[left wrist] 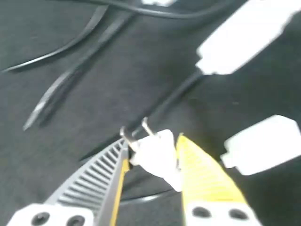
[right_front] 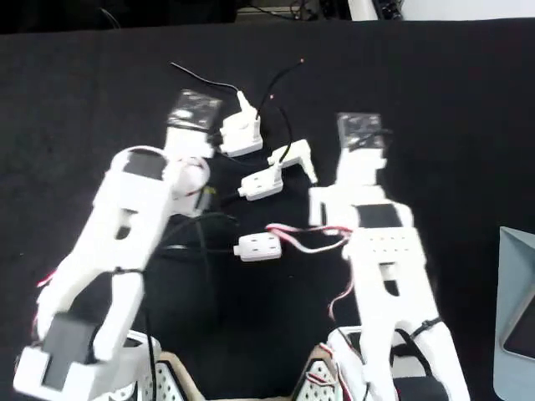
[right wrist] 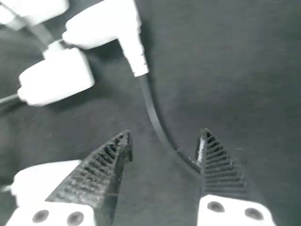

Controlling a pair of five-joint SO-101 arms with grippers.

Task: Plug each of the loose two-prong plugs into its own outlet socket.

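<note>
Notably, the left tool [left wrist: 153, 141] pinches a plug [left wrist: 157, 155], the nearest socket [right_front: 263, 184] just to its right; right tool [right wrist: 164, 135] spread.

Blurred outlet socket [left wrist: 249, 37], partly off-frame

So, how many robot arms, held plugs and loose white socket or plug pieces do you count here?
Robot arms: 2
Held plug: 1
White pieces lying loose: 4
Total: 7
</note>
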